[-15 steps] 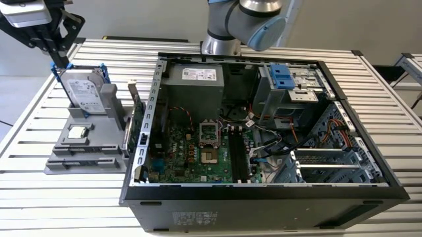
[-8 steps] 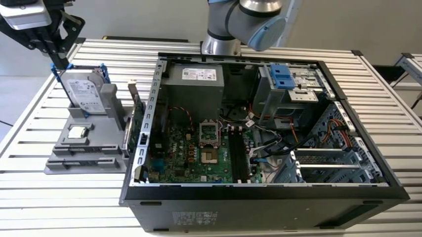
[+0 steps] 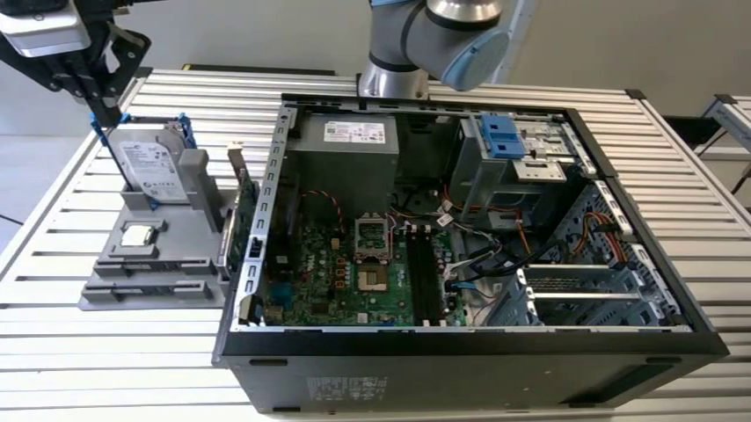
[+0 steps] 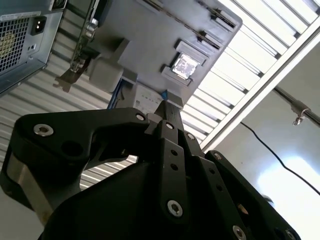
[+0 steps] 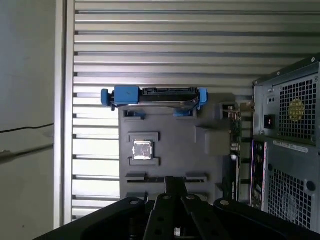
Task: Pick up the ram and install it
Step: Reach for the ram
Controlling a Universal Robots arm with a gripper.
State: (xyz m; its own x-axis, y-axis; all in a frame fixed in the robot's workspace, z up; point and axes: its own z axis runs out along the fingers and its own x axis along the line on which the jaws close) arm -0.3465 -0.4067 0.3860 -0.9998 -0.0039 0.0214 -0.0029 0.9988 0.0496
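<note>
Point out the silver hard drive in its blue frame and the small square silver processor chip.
Silver hard drive in its blue frame (image 3: pixel 151 164), exterior view, on its labelled face.
Small square silver processor chip (image 5: pixel 142 150), first wrist view, on its top face.

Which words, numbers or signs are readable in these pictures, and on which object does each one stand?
Nothing can be quoted; all print is too small to read.
White label on the hard drive: unreadable.
White label on the power supply: unreadable.
Sticker on the computer case, near wall: unreadable.
Round yellow sticker on the case's rear, first wrist view: unreadable.
</note>
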